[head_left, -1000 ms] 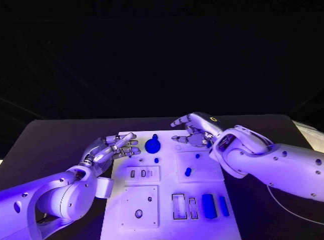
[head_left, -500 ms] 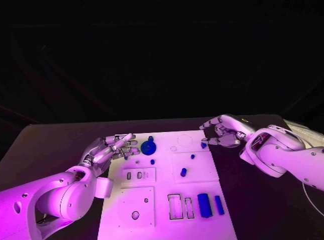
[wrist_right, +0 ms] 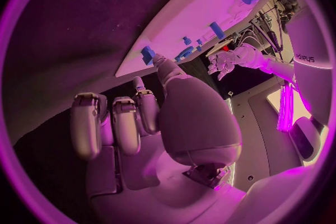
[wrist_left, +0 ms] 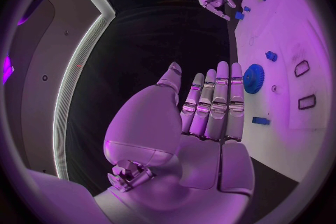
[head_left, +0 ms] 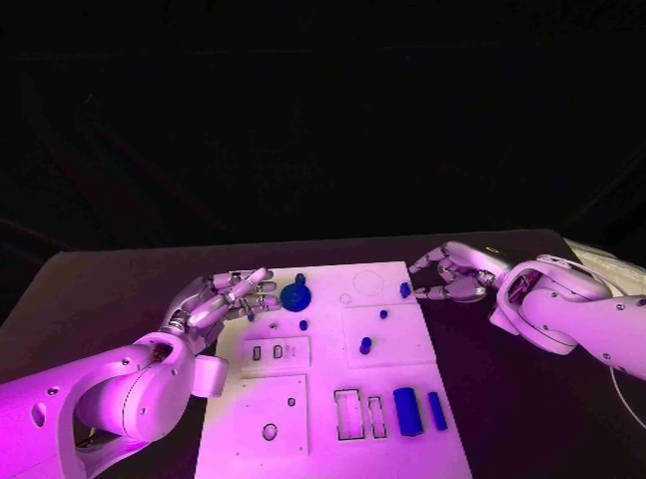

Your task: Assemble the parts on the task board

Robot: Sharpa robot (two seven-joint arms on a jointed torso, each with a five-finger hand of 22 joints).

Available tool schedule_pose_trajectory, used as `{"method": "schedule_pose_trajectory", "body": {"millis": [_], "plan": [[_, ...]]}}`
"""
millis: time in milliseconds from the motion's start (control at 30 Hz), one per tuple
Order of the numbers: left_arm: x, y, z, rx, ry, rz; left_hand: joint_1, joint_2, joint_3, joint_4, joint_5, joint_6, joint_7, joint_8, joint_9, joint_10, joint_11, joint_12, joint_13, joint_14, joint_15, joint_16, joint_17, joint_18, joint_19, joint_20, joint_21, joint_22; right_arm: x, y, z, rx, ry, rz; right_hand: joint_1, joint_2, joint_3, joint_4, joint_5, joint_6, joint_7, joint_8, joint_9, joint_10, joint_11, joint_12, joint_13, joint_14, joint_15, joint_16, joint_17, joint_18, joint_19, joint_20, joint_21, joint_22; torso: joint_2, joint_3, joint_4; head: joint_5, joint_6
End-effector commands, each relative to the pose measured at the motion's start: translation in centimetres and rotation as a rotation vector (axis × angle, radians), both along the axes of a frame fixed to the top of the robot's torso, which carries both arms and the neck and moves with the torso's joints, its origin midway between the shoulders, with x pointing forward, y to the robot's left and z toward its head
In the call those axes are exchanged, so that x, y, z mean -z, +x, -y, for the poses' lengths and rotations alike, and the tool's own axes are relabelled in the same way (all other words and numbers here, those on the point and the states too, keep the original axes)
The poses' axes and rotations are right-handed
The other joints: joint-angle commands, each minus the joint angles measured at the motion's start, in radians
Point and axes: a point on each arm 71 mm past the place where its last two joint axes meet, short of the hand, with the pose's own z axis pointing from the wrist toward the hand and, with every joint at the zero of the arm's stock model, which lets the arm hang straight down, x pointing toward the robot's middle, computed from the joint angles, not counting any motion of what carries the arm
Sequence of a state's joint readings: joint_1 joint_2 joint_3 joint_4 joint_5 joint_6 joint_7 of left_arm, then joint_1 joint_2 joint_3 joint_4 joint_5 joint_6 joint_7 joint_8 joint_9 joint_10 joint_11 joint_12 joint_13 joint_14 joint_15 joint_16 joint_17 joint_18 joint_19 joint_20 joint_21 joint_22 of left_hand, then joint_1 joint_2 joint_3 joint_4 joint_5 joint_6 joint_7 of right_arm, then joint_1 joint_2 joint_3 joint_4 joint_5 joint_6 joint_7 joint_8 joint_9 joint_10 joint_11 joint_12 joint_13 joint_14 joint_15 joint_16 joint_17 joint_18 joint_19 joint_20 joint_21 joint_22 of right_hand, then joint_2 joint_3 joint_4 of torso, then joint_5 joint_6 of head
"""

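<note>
My right hand [head_left: 452, 272], fingers curled and holding nothing, hovers just right of the small blue part [head_left: 404, 289] standing upright at the task board's [head_left: 409, 349] far right edge.

Left hand [head_left: 219, 296] is held at the task board's [head_left: 323, 419] far left edge, fingers extended together, nothing gripped. Right hand [head_left: 453, 271] is held off the board's far right corner, fingers curled inward, nothing seen in them.
</note>
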State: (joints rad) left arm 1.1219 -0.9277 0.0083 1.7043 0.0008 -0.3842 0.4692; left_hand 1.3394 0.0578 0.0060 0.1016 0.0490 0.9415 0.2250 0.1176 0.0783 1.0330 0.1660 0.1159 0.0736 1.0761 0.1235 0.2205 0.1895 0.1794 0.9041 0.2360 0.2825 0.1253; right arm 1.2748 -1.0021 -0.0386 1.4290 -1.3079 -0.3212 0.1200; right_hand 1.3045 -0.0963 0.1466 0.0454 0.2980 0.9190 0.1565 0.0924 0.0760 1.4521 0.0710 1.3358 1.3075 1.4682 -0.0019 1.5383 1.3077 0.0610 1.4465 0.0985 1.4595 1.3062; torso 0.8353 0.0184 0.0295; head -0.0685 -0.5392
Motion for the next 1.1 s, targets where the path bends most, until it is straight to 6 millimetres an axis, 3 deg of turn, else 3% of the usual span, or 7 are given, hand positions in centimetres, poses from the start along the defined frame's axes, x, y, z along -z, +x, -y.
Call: {"method": "schedule_pose_trajectory", "body": {"millis": [33, 600, 700, 1100], "plan": [[-0.1, 0.0, 0.2, 0.017, -0.005, 0.019, 0.005, 0.003, 0.000, -0.005, 0.000, 0.001, 0.004, -0.007, -0.001, 0.000, 0.008, -0.006, -0.001, -0.003, 0.003, -0.006, 0.001, 0.003, 0.003, 0.002, -0.006, -0.001, 0.5, 0.2, -0.2, -0.009, -0.021, -0.035, 0.013, -0.001, 0.000, -0.006, -0.006, 0.002, 0.001, -0.004, -0.001, -0.005, -0.005, -0.003, 0.077, 0.090, -0.007, 0.001, 0.209, -0.006, 0.000, -0.003, 0.002, -0.001, 0.000, -0.0018, 0.0006, 0.002, -0.007], [-0.1, 0.0, 0.3, 0.018, -0.006, 0.018, 0.007, 0.004, 0.001, -0.007, 0.000, 0.003, 0.002, -0.007, -0.001, 0.002, 0.007, -0.007, -0.001, -0.002, 0.003, -0.006, 0.002, 0.003, 0.004, 0.002, -0.007, -0.002, 1.6, 0.9, -1.4, -0.022, -0.030, -0.061, 0.032, 0.028, 0.015, -0.019, -0.037, 0.022, -0.001, 0.001, -0.001, -0.001, -0.006, 0.000, 0.081, 0.091, -0.008, 0.002, 0.211, -0.006, 0.001, -0.004, 0.003, 0.001, 0.000, -0.0018, -0.0003, 0.007, -0.009], [0.0, 0.0, 0.3, 0.020, -0.006, 0.018, 0.007, 0.004, 0.001, -0.007, 0.000, 0.003, 0.002, -0.007, -0.001, 0.002, 0.007, -0.007, -0.001, -0.002, 0.003, -0.006, 0.002, 0.003, 0.004, 0.002, -0.007, -0.002, 1.6, 0.9, -1.7, -0.029, -0.030, -0.063, 0.032, 0.033, 0.017, -0.020, -0.040, 0.034, -0.002, 0.006, 0.001, 0.000, -0.007, 0.002, 0.082, 0.091, -0.009, 0.002, 0.212, -0.006, 0.001, -0.004, 0.003, 0.001, 0.000, -0.0019, -0.0007, 0.000, -0.009], [0.0, 0.0, 0.2, 0.022, -0.006, 0.017, 0.008, 0.005, 0.001, -0.007, 0.000, 0.003, 0.002, -0.007, -0.001, 0.002, 0.007, -0.007, -0.001, -0.002, 0.003, -0.006, 0.003, 0.003, 0.004, 0.002, -0.007, -0.002, 1.8, 1.0, -2.2, -0.042, -0.029, -0.068, 0.030, 0.046, 0.026, -0.021, -0.040, 0.062, -0.007, 0.015, 0.002, 0.002, -0.012, 0.004, 0.084, 0.091, -0.013, 0.003, 0.213, -0.007, 0.002, -0.007, 0.003, 0.002, -0.001, -0.0019, -0.0002, 0.002, -0.011]]}}
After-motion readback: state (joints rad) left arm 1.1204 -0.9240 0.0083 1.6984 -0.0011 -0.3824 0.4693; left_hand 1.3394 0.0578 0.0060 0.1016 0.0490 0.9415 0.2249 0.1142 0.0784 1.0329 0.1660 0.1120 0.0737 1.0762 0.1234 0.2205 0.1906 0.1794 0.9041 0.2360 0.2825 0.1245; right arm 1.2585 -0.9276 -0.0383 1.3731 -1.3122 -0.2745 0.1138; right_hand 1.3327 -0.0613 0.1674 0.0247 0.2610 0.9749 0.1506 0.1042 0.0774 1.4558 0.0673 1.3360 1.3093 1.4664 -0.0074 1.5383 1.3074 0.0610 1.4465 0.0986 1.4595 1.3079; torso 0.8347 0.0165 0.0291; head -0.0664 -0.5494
